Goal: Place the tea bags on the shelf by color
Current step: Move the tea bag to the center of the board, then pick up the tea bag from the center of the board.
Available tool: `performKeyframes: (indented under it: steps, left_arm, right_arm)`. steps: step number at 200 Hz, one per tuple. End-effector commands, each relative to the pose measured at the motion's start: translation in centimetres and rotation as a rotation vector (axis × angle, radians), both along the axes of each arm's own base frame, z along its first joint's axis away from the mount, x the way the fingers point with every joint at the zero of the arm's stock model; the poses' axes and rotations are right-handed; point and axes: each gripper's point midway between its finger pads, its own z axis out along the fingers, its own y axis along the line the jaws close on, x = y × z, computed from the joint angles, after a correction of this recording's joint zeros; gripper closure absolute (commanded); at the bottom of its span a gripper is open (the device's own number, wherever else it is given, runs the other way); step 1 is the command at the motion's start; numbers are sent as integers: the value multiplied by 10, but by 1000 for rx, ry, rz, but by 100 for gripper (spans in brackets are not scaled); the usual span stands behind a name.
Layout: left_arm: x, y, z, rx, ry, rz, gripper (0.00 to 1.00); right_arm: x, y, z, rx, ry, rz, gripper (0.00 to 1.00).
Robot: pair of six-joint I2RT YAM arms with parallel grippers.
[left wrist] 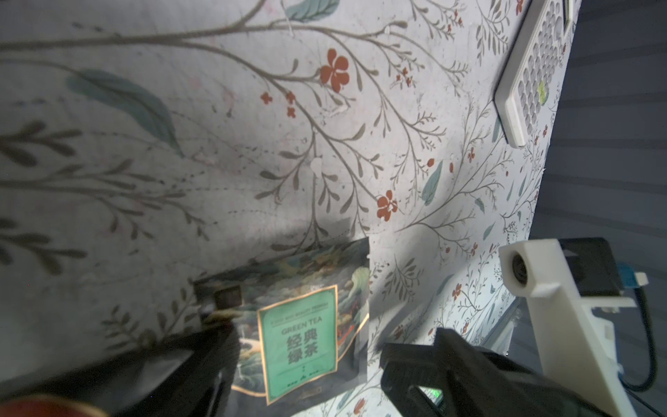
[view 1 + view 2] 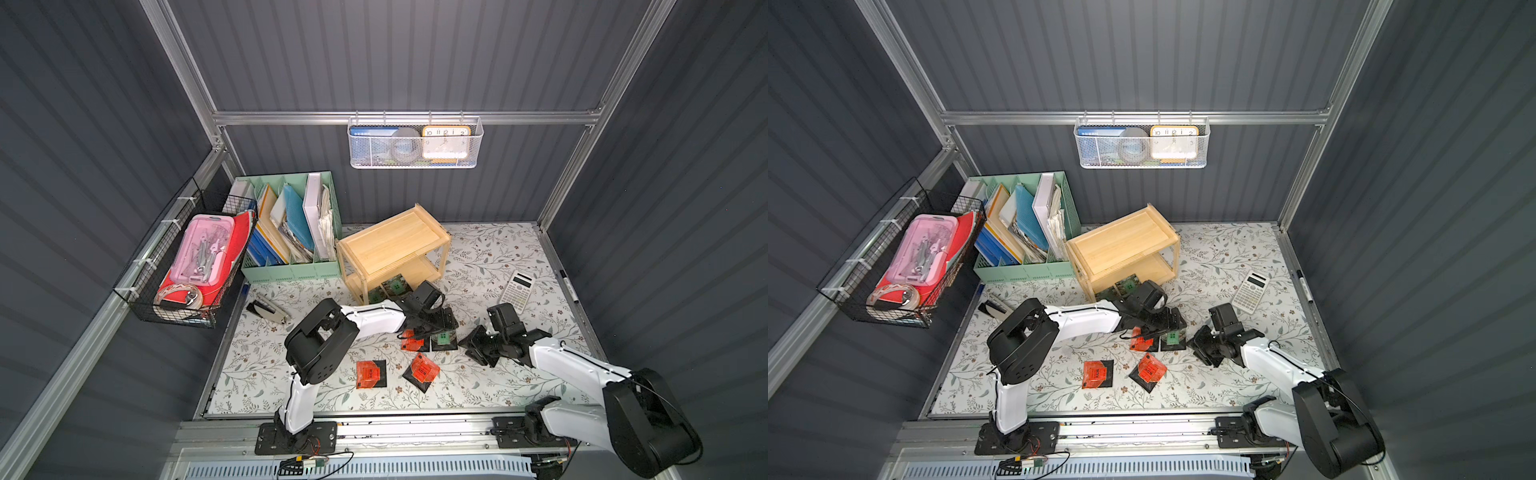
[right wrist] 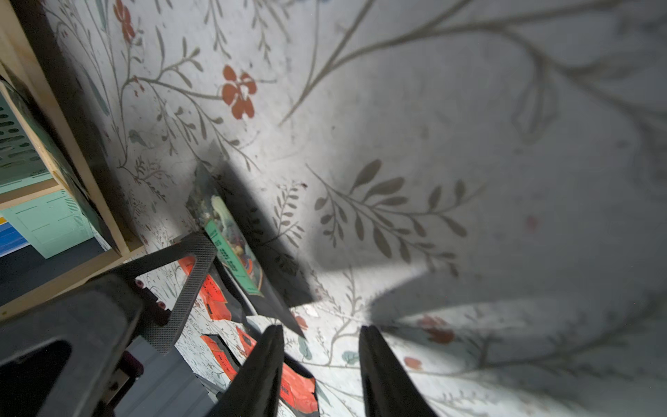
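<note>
Tea bags are lying in two places. One green tea bag (image 2: 444,338) is tilted up off the floral tabletop (image 2: 498,249), three orange tea bags (image 2: 371,374) are lying near it, and two other green tea bags (image 2: 395,284) are sitting on the lower board of the wooden shelf (image 2: 392,245). The left hand (image 1: 306,350) is holding the lone green tea bag low over the table, fingers spread wide to either side of it, gripping its edges. The right hand (image 3: 320,330) is hanging just beside, partly open and empty. A calculator (image 2: 516,289) is lying well apart.
</note>
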Motion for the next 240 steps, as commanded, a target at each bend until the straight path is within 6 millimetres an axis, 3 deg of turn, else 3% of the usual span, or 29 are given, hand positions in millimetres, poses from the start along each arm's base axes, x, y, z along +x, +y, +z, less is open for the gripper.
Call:
performKeyframes:
  steps: [1, 130, 240]
  left_arm:
    - [-3, 5, -13, 20, 42, 7, 10]
    - [-2, 7, -15, 21, 52, 10, 10]
    - [6, 5, -3, -5, 35, 26, 9]
  right_arm:
    - [-1, 3, -6, 36, 10, -17, 61]
    - [8, 15, -15, 103, -3, -20, 68]
    - [13, 16, -5, 93, -71, 34, 98]
